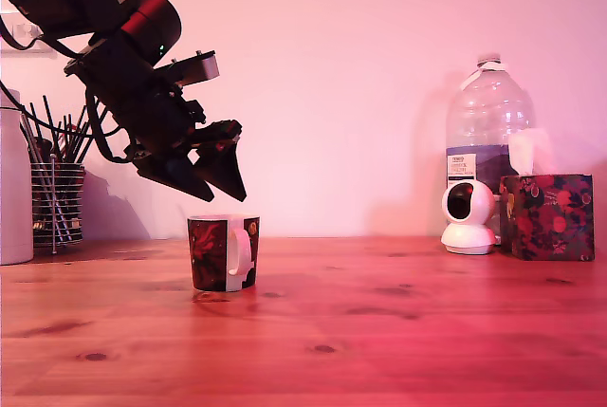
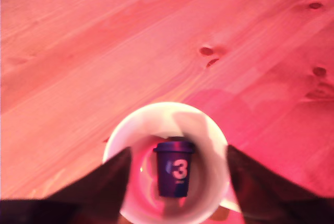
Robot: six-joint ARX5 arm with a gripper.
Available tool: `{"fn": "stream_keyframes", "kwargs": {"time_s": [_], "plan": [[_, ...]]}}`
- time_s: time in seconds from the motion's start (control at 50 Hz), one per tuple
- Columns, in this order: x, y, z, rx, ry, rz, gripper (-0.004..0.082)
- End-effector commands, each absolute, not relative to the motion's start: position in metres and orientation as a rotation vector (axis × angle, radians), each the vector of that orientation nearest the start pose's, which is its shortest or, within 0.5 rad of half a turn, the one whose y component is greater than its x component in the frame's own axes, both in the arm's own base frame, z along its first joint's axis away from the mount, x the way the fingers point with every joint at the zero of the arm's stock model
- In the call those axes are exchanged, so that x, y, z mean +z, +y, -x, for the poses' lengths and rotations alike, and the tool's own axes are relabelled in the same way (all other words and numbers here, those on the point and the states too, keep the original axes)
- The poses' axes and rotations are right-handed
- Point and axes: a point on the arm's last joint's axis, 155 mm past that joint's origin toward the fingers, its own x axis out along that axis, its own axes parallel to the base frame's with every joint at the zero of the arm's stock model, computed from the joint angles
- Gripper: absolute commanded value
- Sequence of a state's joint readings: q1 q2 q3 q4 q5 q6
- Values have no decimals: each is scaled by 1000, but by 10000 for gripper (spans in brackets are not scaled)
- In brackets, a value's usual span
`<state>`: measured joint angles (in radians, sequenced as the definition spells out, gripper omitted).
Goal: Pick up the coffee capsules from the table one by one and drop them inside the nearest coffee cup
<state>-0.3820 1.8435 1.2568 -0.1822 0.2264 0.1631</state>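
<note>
The bare wooden table (image 1: 398, 331) took up the foreground of the exterior view, its grain marked with dark knots. Further back from the front edge, toward the exterior view's left, stood the coffee cup (image 1: 222, 252), upright, its white handle turned toward the camera. In the wrist view the cup's pale rim (image 2: 156, 113) ringed a dark purple coffee capsule (image 2: 175, 168) marked with a white 3, which sat inside the cup on its bottom, free of the fingers.

Just above the cup hung the gripper (image 1: 224, 188), tilted down on its black arm (image 1: 123, 65), with its fingertips (image 2: 107, 179) spread apart to either side of the cup's mouth and holding nothing.

Along the far edge, at the exterior view's left, stood a white cylindrical container (image 1: 14, 189) and a wire-mesh holder of black sticks (image 1: 57, 194). At the far right stood a small white camera (image 1: 469, 216), a large plastic water bottle (image 1: 487, 127) behind it, and a floral tissue box (image 1: 547, 214).
</note>
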Motion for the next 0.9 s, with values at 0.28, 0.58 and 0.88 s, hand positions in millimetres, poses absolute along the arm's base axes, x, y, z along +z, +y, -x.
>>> {"fn": "stream_keyframes", "kwargs": {"time_s": [0.28, 0.58, 0.88], "plan": [[124, -224, -438, -653, 722, -210, -21], [111, -186, -416, -594, 706, -134, -21], [106, -128, -381, -461, 639, 4, -21]]}}
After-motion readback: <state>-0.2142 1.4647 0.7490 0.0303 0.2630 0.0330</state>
